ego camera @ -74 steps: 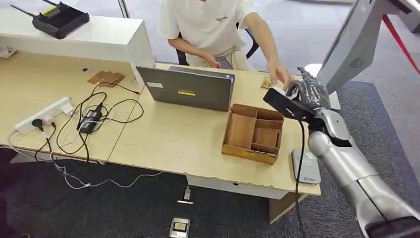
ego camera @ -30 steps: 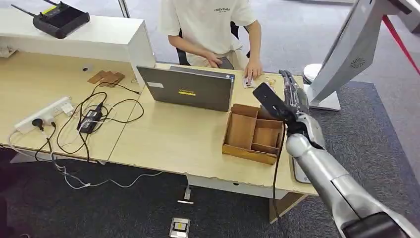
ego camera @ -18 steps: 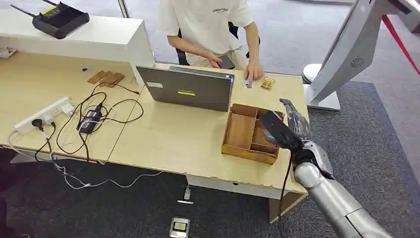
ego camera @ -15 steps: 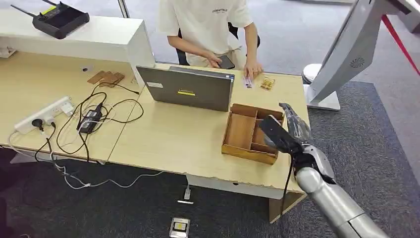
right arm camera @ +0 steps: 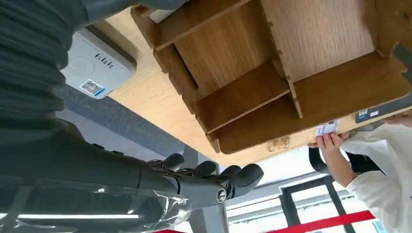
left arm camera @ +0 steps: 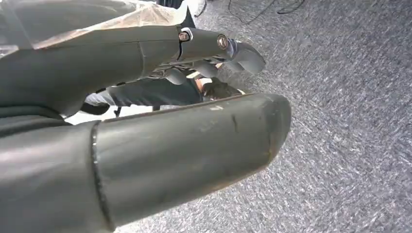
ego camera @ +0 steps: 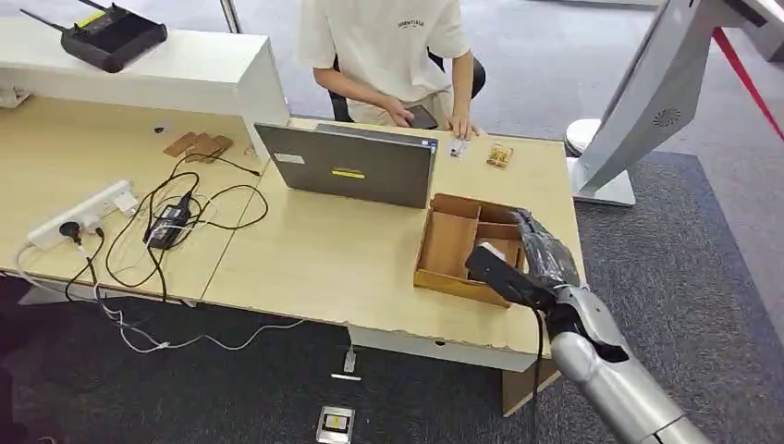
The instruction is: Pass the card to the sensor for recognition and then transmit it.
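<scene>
- Wooden divided tray (ego camera: 450, 242), light brown with several compartments, sits at the right end of a pale wood desk (ego camera: 314, 259).
- Right hand (ego camera: 545, 254), dark-fingered on a silver arm, hangs over the tray's right-hand edge, at about 4 o'clock from the tray's centre. In the right wrist view the right hand (right arm camera: 209, 182) has its fingers stretched out side by side, holding nothing.
- Small white card (ego camera: 458, 147) lies flat on the desk's far edge, at 12 o'clock from the tray. A seated person's hand (ego camera: 460, 129) in a white T-shirt rests its fingertips on it.
- Small tan object (ego camera: 500, 155) lies just beside the card, at its 3 o'clock.
- Grey flat card reader (right arm camera: 99, 65) with a printed code square lies on the desk near the tray's outer side.
- Grey open laptop (ego camera: 349, 165) stands at 10 o'clock from the tray, its back to the robot.
- Left hand (left arm camera: 145, 121) hangs above grey carpet (left arm camera: 350, 145); its fingers lie extended with nothing in them.
</scene>
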